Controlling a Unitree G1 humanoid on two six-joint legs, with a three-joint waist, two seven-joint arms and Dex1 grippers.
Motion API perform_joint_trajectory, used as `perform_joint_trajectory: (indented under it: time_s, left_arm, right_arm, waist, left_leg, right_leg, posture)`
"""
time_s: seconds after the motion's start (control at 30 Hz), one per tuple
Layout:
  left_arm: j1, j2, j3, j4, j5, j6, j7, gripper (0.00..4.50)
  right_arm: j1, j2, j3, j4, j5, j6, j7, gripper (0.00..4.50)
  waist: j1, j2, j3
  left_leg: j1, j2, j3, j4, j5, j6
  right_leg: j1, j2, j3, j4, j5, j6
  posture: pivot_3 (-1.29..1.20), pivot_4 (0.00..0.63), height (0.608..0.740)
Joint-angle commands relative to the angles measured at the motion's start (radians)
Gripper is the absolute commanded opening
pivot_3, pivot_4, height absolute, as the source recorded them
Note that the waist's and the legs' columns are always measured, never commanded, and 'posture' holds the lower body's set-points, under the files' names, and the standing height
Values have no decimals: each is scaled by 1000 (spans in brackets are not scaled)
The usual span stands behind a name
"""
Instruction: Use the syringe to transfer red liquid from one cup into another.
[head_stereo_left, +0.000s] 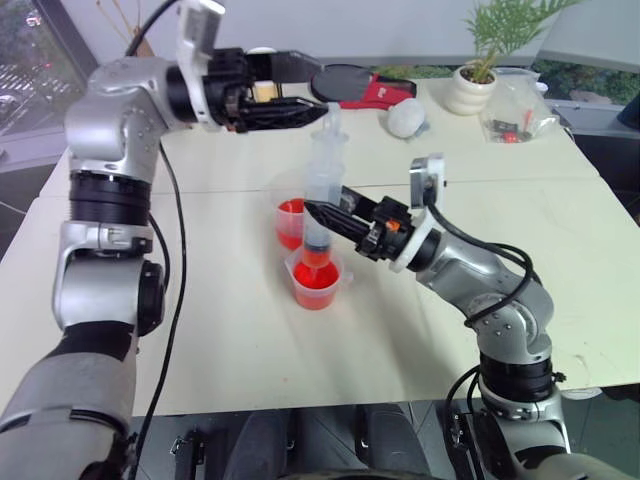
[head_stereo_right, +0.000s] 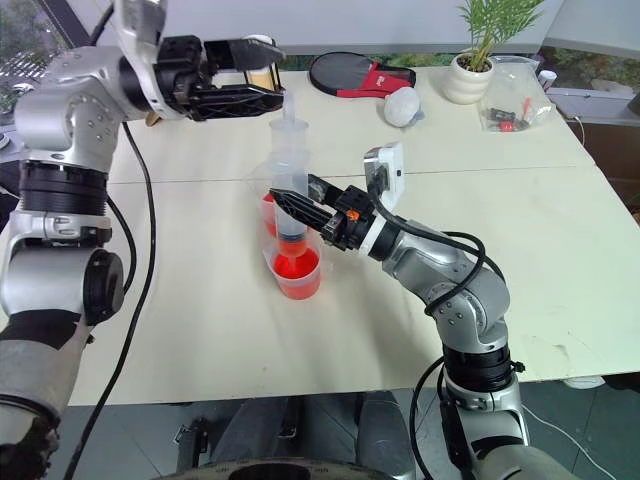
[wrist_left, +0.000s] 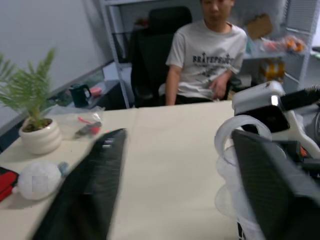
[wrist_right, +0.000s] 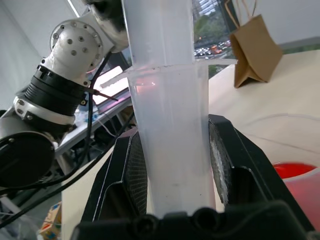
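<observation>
The right tool (head_stereo_left: 325, 215) is clamped on the syringe (head_stereo_left: 322, 190), gripping the upper barrel so the syringe stands upright with its tip down inside a cup (head_stereo_left: 317, 282) of red liquid (head_stereo_left: 315, 277). The right wrist view confirms the grip: both pads press flat against the barrel's sides. A 2nd cup (head_stereo_left: 290, 222), also showing red, stands just behind the first on the worktop (head_stereo_left: 480, 330); from these views it is hard to say which is the taller one.

The left tool (head_stereo_left: 318, 104) points level at the plunger's top (head_stereo_left: 331, 125). Its fingers are apart in the left wrist view, 1 dark finger (wrist_left: 90, 185) well clear and the other finger just beside the ringed plunger head (wrist_left: 235, 145); they bracket it without a clear grip yet.

The step in hand looks like working the plunger, with the tip already dipped in liquid. Whether the stroke is to draw or to expel cannot be told, as the barrel's fill is unclear. The next move calls for the left tool to close on the plunger head and move it straight along the barrel, while the right keeps the barrel steady so the tip stays inside the cup and does not tip it.
</observation>
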Motion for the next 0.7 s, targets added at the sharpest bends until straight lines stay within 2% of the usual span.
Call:
perform_joint_trajectory:
  time_s: [0.03, 0.1, 0.13, 0.37, 0.7]
  left_arm:
    - [-28, 13, 12, -15, -3, -10, -7, 1259]
    - [-24, 16, 11, -23, -5, -2, -15, 266]
    - [-23, 17, 10, -25, -6, 0, -18, 100]
    - [-15, 12, 11, -50, -13, 16, -6, 100]
    - [105, 25, -11, -229, -67, 144, -14, 100]
  right_arm:
    - [-2, -2, 14, -47, 9, -21, 17, 1390]
    - [0, -2, 14, -47, 6, -23, 16, 1390]
    - [0, -2, 14, -47, 5, -24, 16, 1390]
    - [1, -2, 15, -41, 1, -30, 20, 1390]
    - [-42, -27, -19, -12, -6, -47, 31, 1390]
  waist:
    - [-1, 0, 0]
    - [-1, 0, 0]
    - [-1, 0, 0]
    - [0, 0, 0]
    - [1, 0, 0]
  left_leg:
    - [0, 0, 0, 0, 0, 0]
    - [0, 0, 0, 0, 0, 0]
    - [0, 0, 0, 0, 0, 0]
    - [0, 0, 0, 0, 0, 1]
    - [0, 0, 0, 0, 0, 0]
  right_leg:
    - [0, 0, 0, 0, 0, 0]
    - [0, 0, 0, 0, 0, 0]
    - [0, 0, 0, 0, 0, 0]
    - [0, 0, 0, 0, 0, 0]
    - [0, 0, 0, 0, 0, 0]
  posture:
    - [0, 150, 740]
    - [0, 150, 740]
    - [0, 150, 740]
    - [0, 150, 740]
    - [0, 150, 740]
